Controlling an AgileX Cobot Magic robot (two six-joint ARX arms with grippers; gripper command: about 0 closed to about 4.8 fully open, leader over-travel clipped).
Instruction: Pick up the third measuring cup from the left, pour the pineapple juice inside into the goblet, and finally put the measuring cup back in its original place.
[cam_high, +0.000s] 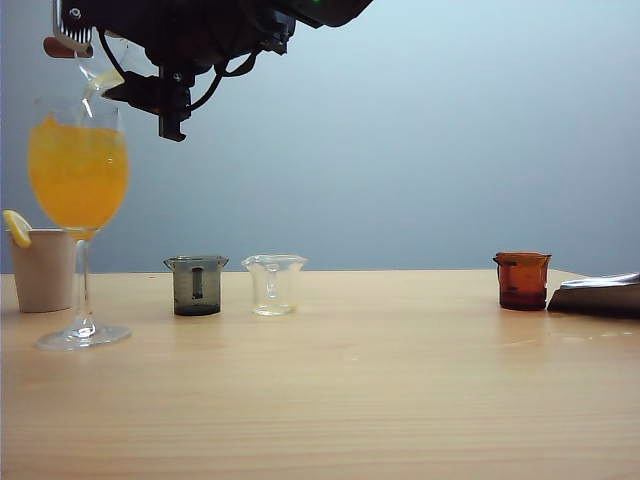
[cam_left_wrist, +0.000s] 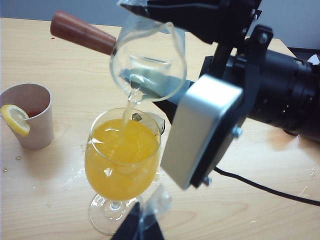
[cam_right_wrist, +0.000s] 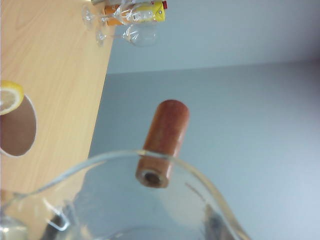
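Right pincer (cam_left_wrist: 200, 20) pinches the clear, wooden-handled measuring cup (cam_left_wrist: 148, 60), tipped, pale juice (cam_left_wrist: 129, 107) streaming into the orange-filled goblet (cam_left_wrist: 122, 160); left pincer's state: closed, empty.

Lab test bench: bare wooden table (cam_high: 400, 400), plain backdrop (cam_high: 450, 130)

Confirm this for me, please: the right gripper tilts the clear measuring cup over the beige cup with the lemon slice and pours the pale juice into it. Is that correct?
Not quite. The right gripper does tilt the clear measuring cup, but the pale juice falls into the goblet, already full of orange drink. The beige cup with the lemon slice stands apart beside it. The left wrist view shows this.
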